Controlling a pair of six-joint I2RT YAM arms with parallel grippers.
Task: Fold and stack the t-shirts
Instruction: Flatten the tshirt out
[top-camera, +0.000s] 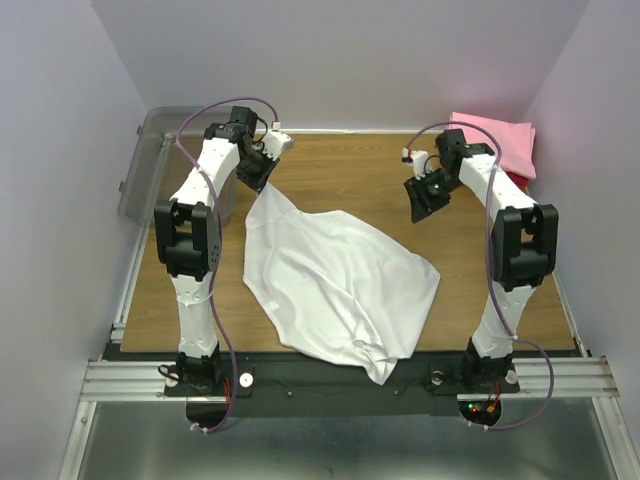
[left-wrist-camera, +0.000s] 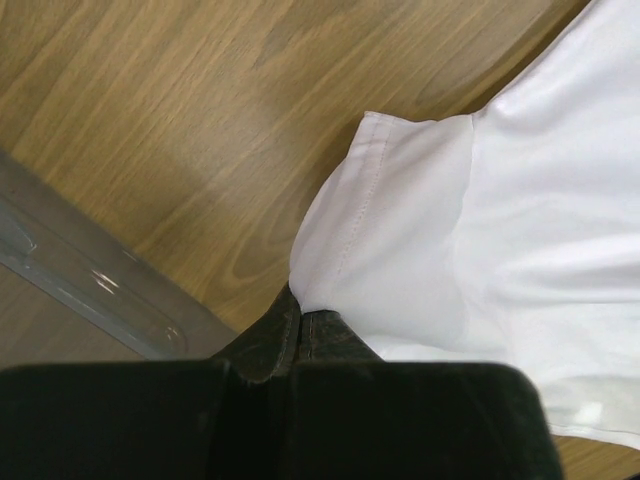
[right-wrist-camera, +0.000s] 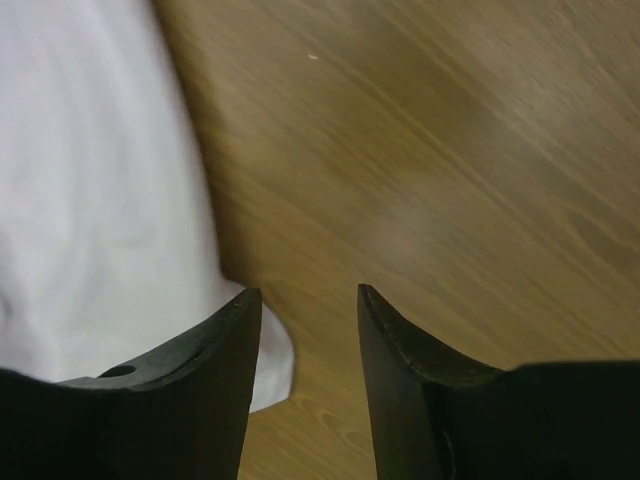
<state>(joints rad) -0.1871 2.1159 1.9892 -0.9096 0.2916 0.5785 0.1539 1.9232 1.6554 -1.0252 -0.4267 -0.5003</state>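
Observation:
A white t-shirt (top-camera: 335, 285) lies spread across the middle of the wooden table, one part hanging over the near edge. My left gripper (top-camera: 260, 172) is shut on a corner of the white t-shirt (left-wrist-camera: 400, 240) at the far left and holds it lifted. My right gripper (top-camera: 425, 200) is open and empty, above bare wood just right of the shirt (right-wrist-camera: 90, 190). A folded pink t-shirt (top-camera: 500, 143) lies at the far right corner, with a bit of the red t-shirt (top-camera: 518, 180) showing under it.
A clear grey plastic bin (top-camera: 150, 165) stands on the table's far left corner; its rim also shows in the left wrist view (left-wrist-camera: 90, 285). Purple walls close in on the left, back and right. A black rail (top-camera: 330, 375) runs along the near edge.

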